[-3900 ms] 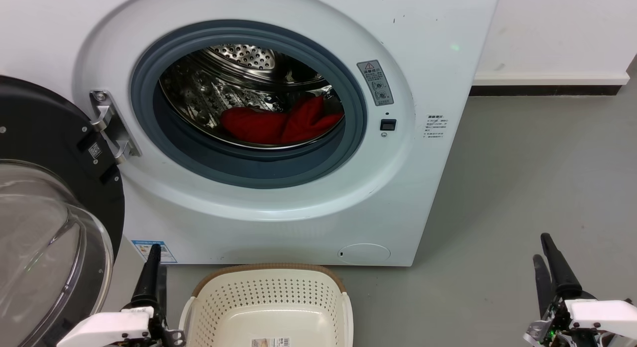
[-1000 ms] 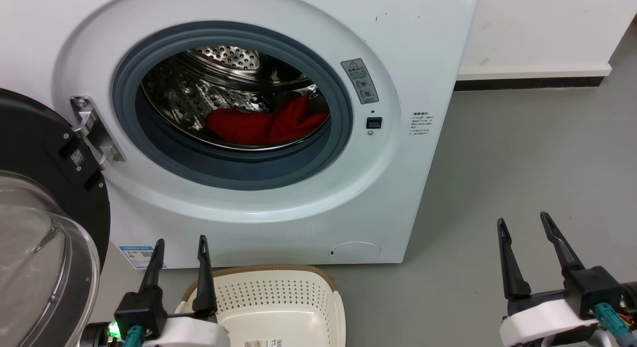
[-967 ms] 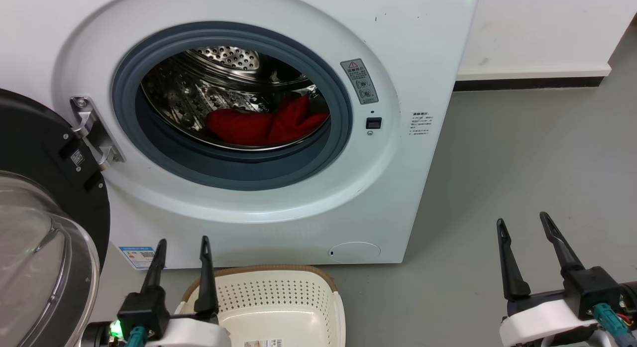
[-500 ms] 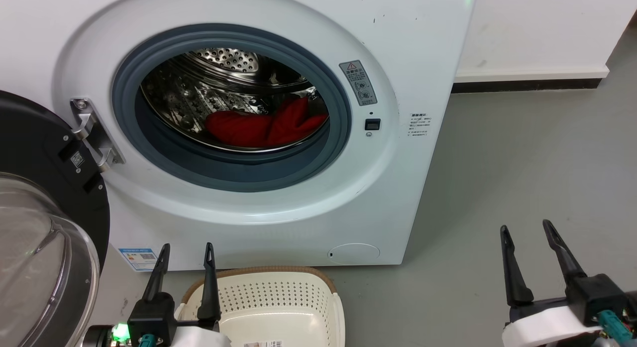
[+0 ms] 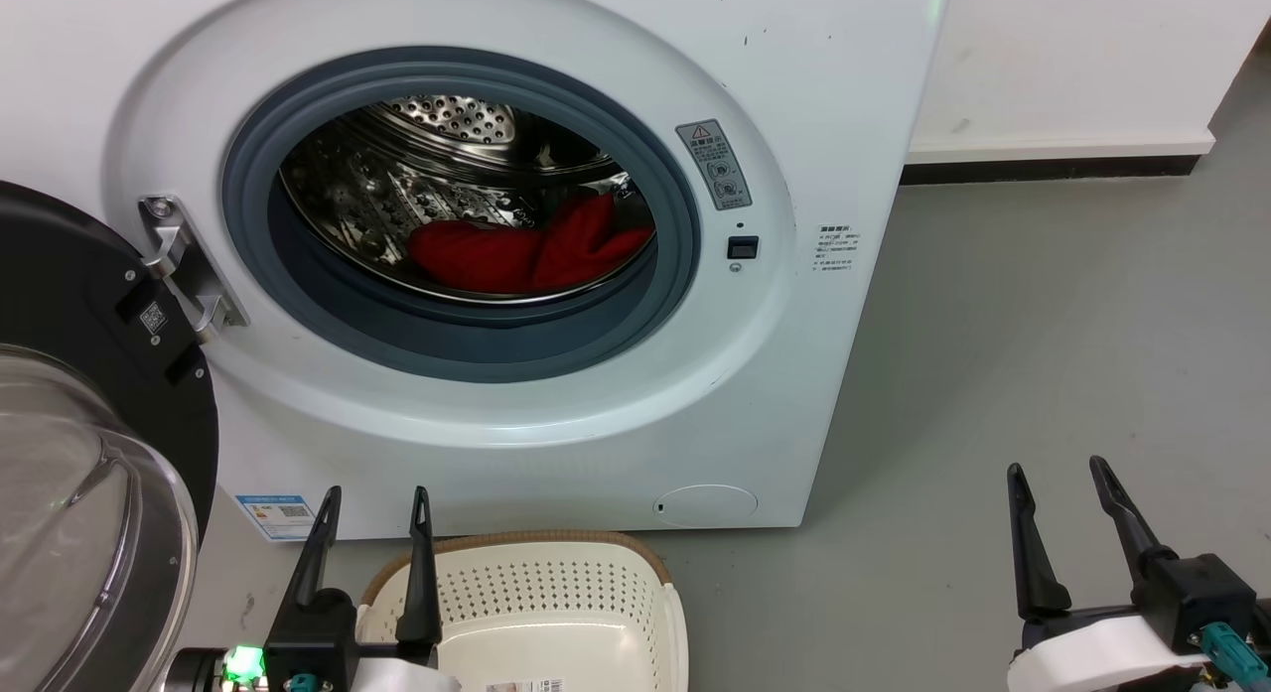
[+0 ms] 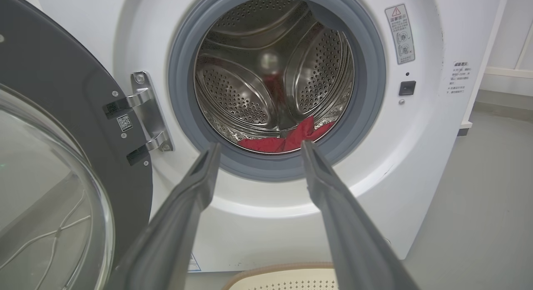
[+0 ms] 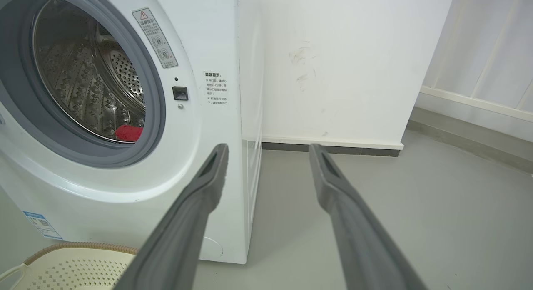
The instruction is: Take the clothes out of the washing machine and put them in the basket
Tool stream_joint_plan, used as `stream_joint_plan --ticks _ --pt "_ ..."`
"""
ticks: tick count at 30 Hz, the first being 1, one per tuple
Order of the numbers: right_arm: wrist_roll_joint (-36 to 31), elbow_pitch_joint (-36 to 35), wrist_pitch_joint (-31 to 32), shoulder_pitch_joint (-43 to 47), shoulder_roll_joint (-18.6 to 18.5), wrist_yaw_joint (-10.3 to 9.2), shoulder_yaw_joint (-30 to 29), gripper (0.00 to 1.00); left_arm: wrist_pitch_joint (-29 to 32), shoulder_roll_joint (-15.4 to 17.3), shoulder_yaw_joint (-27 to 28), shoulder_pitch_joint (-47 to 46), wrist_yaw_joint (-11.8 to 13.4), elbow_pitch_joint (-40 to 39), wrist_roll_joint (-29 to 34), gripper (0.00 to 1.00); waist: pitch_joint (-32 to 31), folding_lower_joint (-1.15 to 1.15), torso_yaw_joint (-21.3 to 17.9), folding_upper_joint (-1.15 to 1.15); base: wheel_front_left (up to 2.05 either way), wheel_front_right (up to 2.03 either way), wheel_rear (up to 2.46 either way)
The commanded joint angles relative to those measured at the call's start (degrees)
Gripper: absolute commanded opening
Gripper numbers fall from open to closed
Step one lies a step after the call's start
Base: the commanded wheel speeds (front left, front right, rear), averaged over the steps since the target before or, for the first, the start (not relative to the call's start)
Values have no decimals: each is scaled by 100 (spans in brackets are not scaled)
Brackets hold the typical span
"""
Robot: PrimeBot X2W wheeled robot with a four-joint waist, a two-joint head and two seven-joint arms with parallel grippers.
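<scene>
Red clothes (image 5: pixel 526 253) lie bunched at the bottom of the steel drum of the white washing machine (image 5: pixel 814 96), whose porthole stands uncovered. The same clothes (image 6: pixel 287 140) peek over the grey seal in the left wrist view, and a red patch of the clothes (image 7: pixel 129 132) shows in the right wrist view. The cream basket (image 5: pixel 516 565) sits on the floor below the porthole, with nothing in it. My left gripper (image 5: pixel 375 497) is open just left of the basket, well short of the drum. Far right over the floor my right gripper (image 5: pixel 1055 470) is open and holds nothing.
The black-framed glass door (image 5: pixel 89 493) is swung wide at the left, close beside my left arm. Grey floor (image 5: pixel 1043 315) stretches right of the machine to a white wall (image 5: pixel 1072 57) with a dark skirting strip.
Over the last second both grippers have shifted slightly in the head view, still open. Since about four seconds ago both have made about a quarter turn, and the camera has shifted a little.
</scene>
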Motion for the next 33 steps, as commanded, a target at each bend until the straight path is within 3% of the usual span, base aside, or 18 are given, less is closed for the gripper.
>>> stream_joint_plan --ticks 1,15,21,26,33 --pt "-2 13 -12 -64 -15 -4 -10 100 -16 -5 22 55 -21 13 29 100 -1 0 -3 0 0 0 0" --pt "28 26 -12 -111 -15 -4 -65 100 -16 -12 62 -45 -35 73 79 100 62 0 -38 0 0 0 0" --pt "40 -57 -12 -330 -16 -4 -113 100 -16 63 158 -265 -146 90 12 100 516 0 -233 0 0 0 0" --pt "261 -358 -12 -741 -12 -4 -313 100 -16 363 364 -992 -352 135 6 100 1497 0 -477 0 0 0 0" --pt "649 -511 -11 -1198 -11 -4 -563 100 -15 1163 567 -2386 -825 837 60 100 2695 0 -851 0 0 0 0"
